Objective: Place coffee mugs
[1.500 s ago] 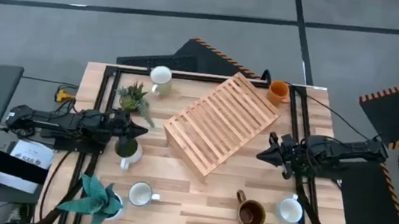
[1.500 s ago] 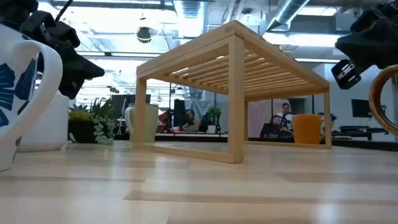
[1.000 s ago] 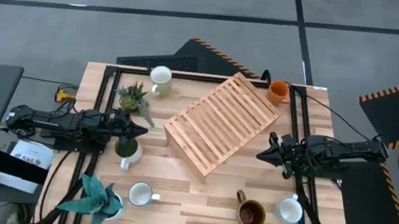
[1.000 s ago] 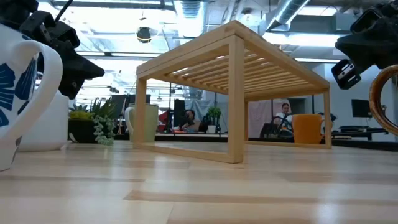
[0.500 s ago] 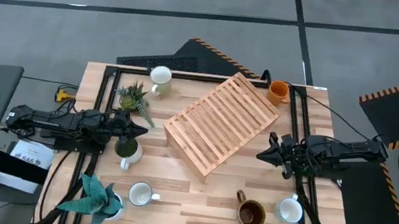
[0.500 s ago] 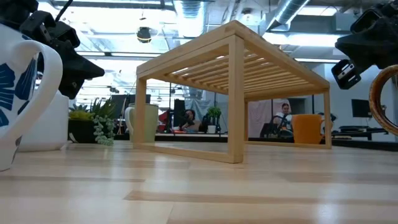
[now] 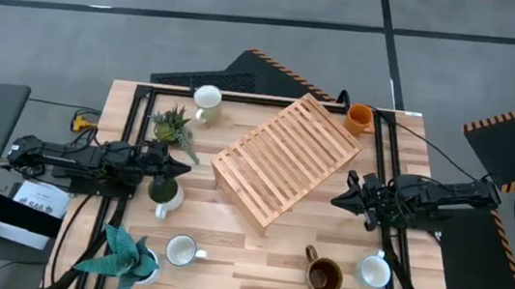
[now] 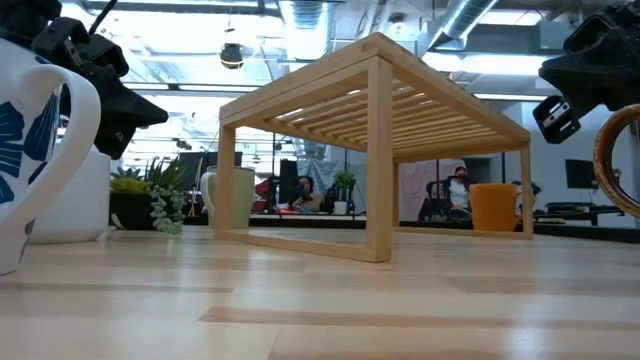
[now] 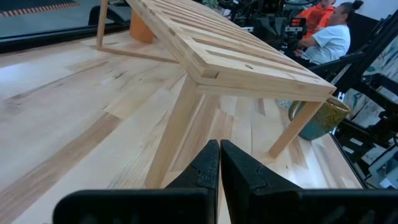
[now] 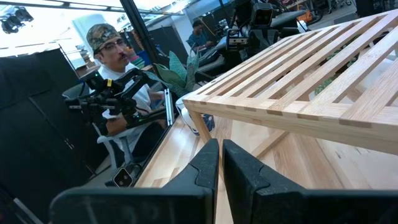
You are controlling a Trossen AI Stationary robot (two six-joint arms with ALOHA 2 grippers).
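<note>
Slatted wooden rack [image 7: 284,159] set diagonally mid-table, nothing on its top. Six mugs spread around it on the wooden table [image 7: 255,251]: cream-white mug [image 7: 207,101] near the far left corner, orange mug [image 7: 359,118] by the rack's far right end, green mug [image 7: 163,193] left of the rack just beside the left gripper, white mug [image 7: 181,251] with blue pattern at the near left, dark brown mug [image 7: 323,275] at the near right, white mug just right of the brown one. Two small potted plants on the left side: a succulent [image 7: 172,126] beyond the green mug, a leafy teal plant [image 7: 125,252] at the near left corner. Left gripper [image 7: 178,169] low over the table's left edge, pointed at the rack, fingers [image 9: 205,169] pressed together, pinching nothing. Right gripper [image 7: 338,199] over the right edge, facing the rack's other side, fingers [image 10: 207,163] nearly pressed together with only a thin slit between, likewise gripping nothing. Seen level from the tabletop: blue-patterned mug looming at one edge, orange mug behind the rack's legs, seated person [image 8: 458,192] far off in the room behind.
</note>
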